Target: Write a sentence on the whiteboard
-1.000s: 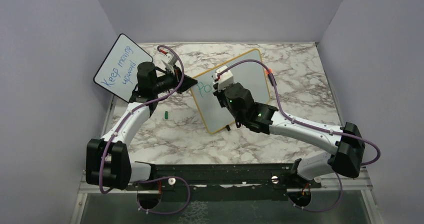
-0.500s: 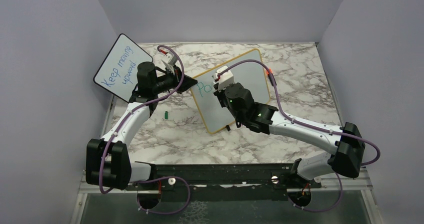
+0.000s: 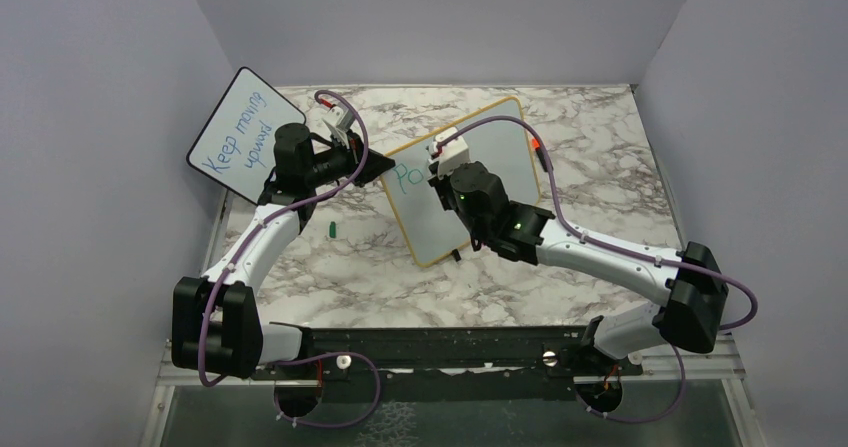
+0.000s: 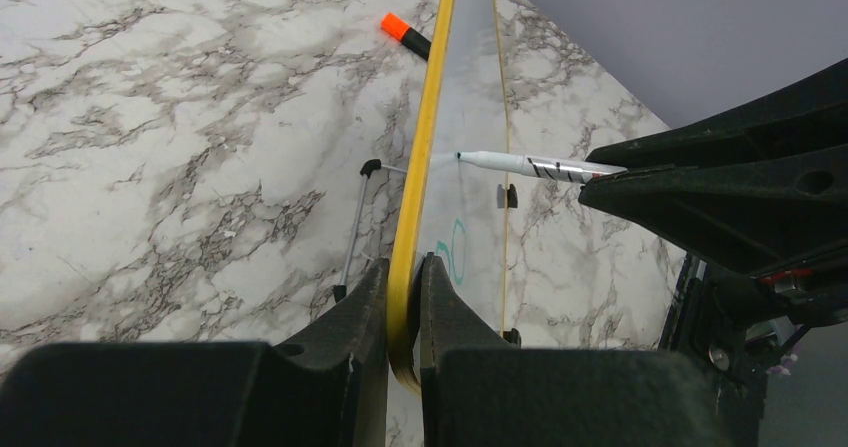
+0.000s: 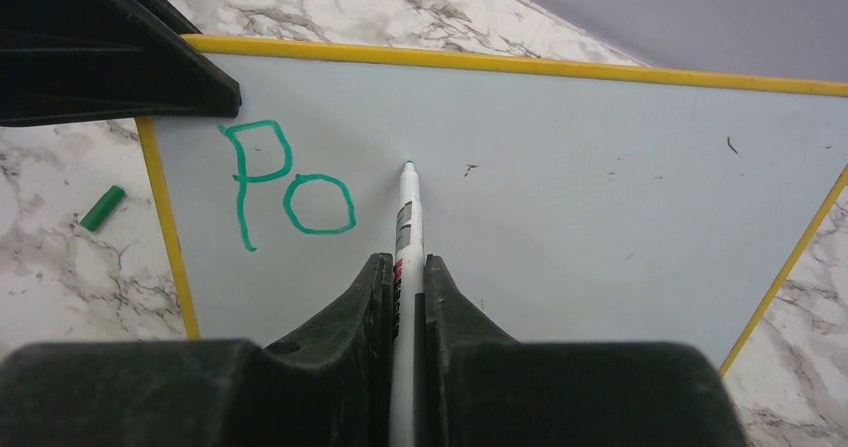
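A green cap (image 3: 331, 229) lies on the marble table (image 3: 330, 287), near and left of the whiteboard (image 3: 505, 147).

The left gripper (image 4: 405, 267) is narrow, its jaws pinched on the whiteboard's yellow frame at the left short edge. The right gripper (image 5: 405, 262) is also narrow, closed on a white marker (image 5: 407, 217) that runs straight out between its fingers.

The whiteboard stands in the middle of the table, propped on black feet, its face tilted up toward the right arm. Its long axis runs from left to far right in the top view.

The marker points away from the gripper at the whiteboard, tip at the face just right of the green letters (image 5: 290, 192) and level with their tops. Whether the tip presses the surface I cannot tell. The letters read "Po" and sit at the left end of the face. The marker's barrel carries red and black print too small to read.

Beyond the whiteboard's far right edge lies an orange-tipped pen (image 4: 405, 34). At far left a small board (image 3: 235, 132) leans at the wall, with blue writing: "Keep moving upward".
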